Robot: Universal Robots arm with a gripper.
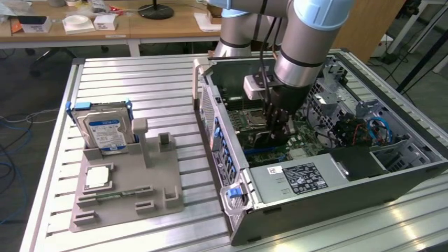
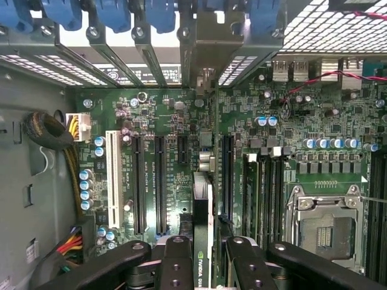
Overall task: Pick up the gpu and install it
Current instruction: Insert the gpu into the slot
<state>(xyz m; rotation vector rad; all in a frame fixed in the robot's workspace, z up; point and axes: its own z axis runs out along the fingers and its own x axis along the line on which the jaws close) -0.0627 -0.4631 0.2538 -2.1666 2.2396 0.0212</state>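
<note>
Wrist view: hand point(image 2: 202, 266) clamps the gpu point(image 2: 202, 235), NVIDIA logo showing, above the motherboard point(image 2: 163, 175).

A ribbed aluminium worktable point(image 1: 140, 79) fills the near ground, catching bright light at its near right corner. Beyond it, at the far left, stands a wooden desk point(image 1: 157, 26) holding small white boxes point(image 1: 78, 23) and a black lamp base point(image 1: 155, 11). Blue cables point(image 1: 10, 142) trail over the grey floor point(image 1: 28, 94) at the left.

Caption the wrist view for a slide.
End effector grips the gpu edge-on above the motherboard, lined up near the black expansion slots inside the open computer case.
</note>
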